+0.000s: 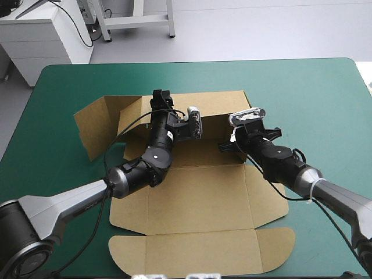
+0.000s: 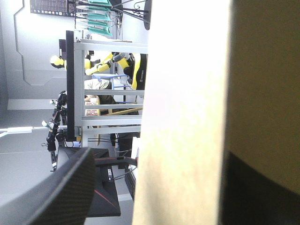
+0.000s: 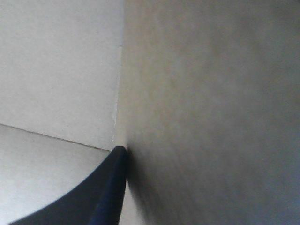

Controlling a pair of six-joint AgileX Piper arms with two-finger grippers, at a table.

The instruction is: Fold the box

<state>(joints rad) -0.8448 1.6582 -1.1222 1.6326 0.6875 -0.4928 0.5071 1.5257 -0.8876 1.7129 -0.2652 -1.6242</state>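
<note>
1. Left claw: upper middle of the high view, reaching over the raised back wall of the box. Released. In its wrist view the black fingers stand apart, the wall's edge is between them, and a gap shows beside the board.
2. Right claw: right of centre in the high view, at the box's right-hand corner. Clenched on the box. One finger tapers to a point against a sheet of board that hides its partner.
3. Box: brown board at the centre of the frame.
   - Base: flat.
   - Back wall: upright.
   - Left flap: partly raised, upper left.
   - Right side panel and lid with rounded tabs: flat, toward the lower edge.
4. Desk: teal-green cover, bare around the box.
5. Risks (judged):
   - The back wall may fall back, as the left claw only straddles it.
   - The board may crease off its score line if the right claw pulls at a slant.
   - The whole sheet may slide across the cover, since nothing pins the base.
   - The left flap may spring outward before it is tucked.
</note>
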